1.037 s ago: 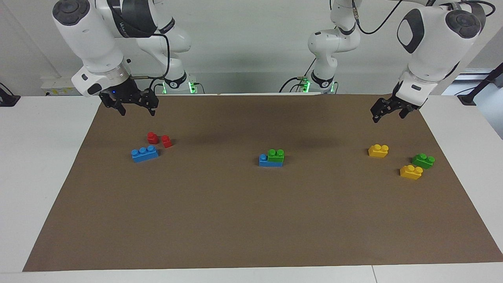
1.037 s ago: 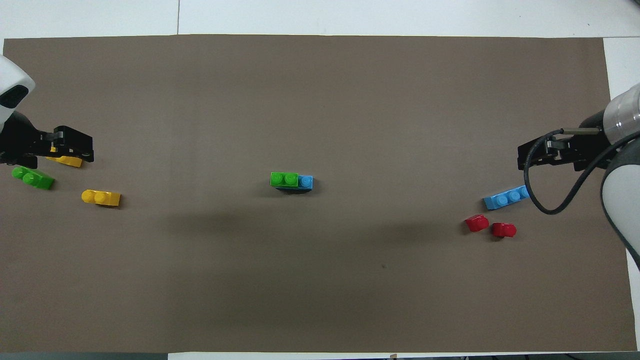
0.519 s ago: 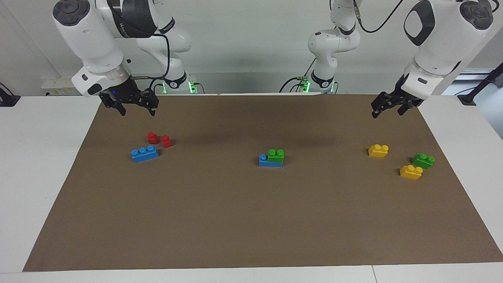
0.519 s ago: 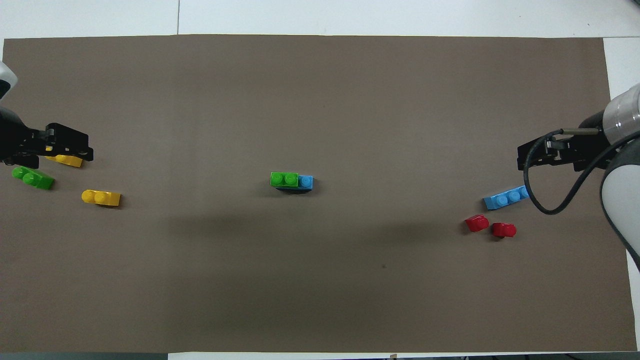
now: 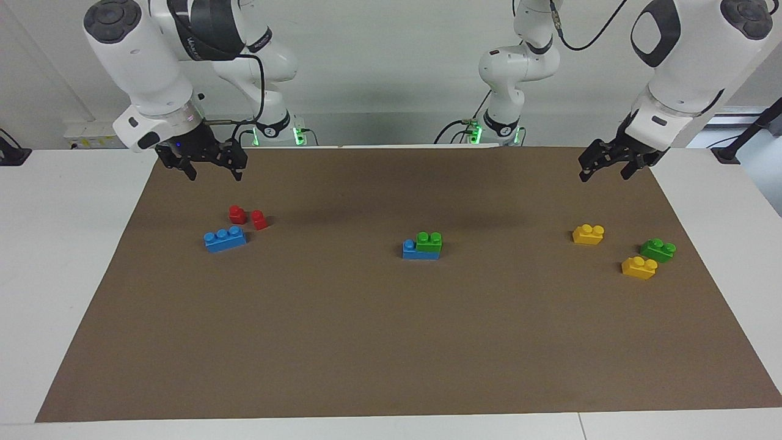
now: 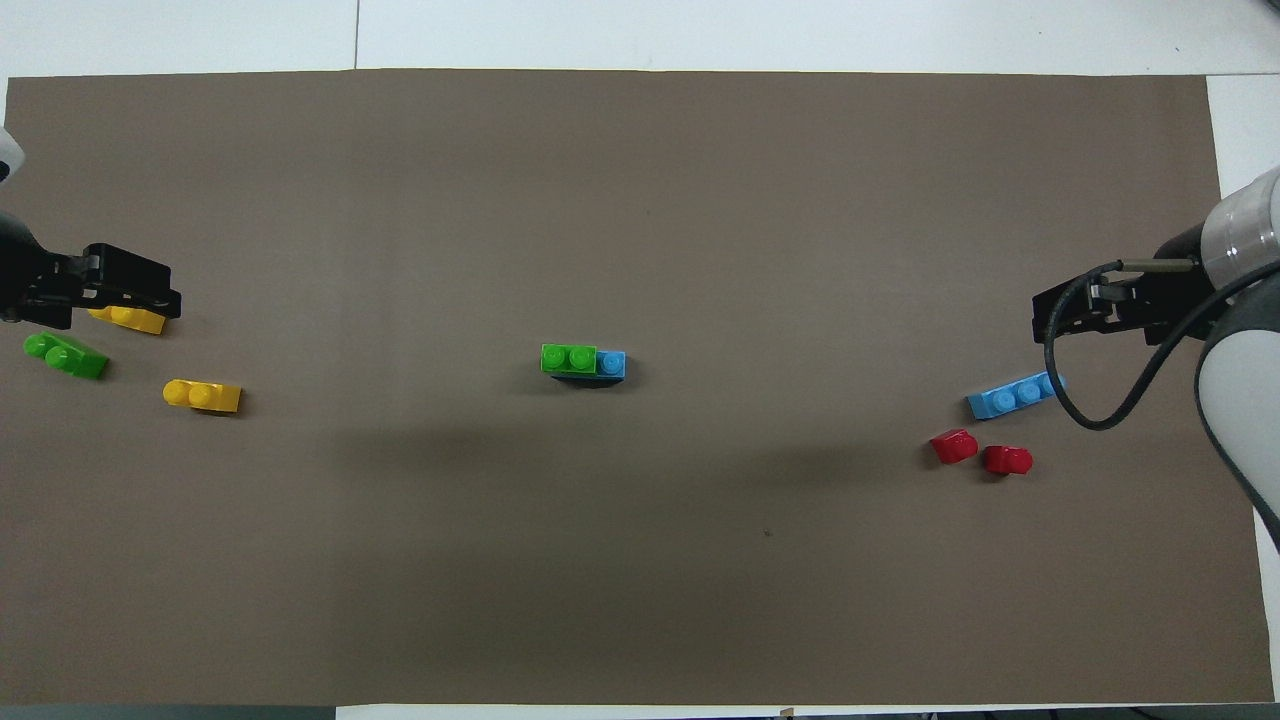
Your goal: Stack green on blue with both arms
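Note:
A green brick [image 5: 429, 241] sits stacked on one end of a blue brick [image 5: 418, 251] at the middle of the brown mat; the overhead view shows the same green brick [image 6: 568, 358] on the blue brick [image 6: 611, 363]. A second blue brick [image 5: 225, 239] lies toward the right arm's end. A second green brick [image 5: 658, 249] lies toward the left arm's end. My right gripper [image 5: 211, 172] hangs open and empty over the mat's edge by its base. My left gripper [image 5: 605, 172] hangs open and empty over the mat near its base.
Two small red pieces [image 5: 237, 214] [image 5: 259, 219] lie just nearer to the robots than the second blue brick. Two yellow bricks [image 5: 588, 234] [image 5: 639, 267] lie beside the second green brick. The brown mat [image 5: 391, 342] covers most of the white table.
My left gripper has risen and drawn back a little toward its base. My right gripper has hardly moved. The bricks have not moved.

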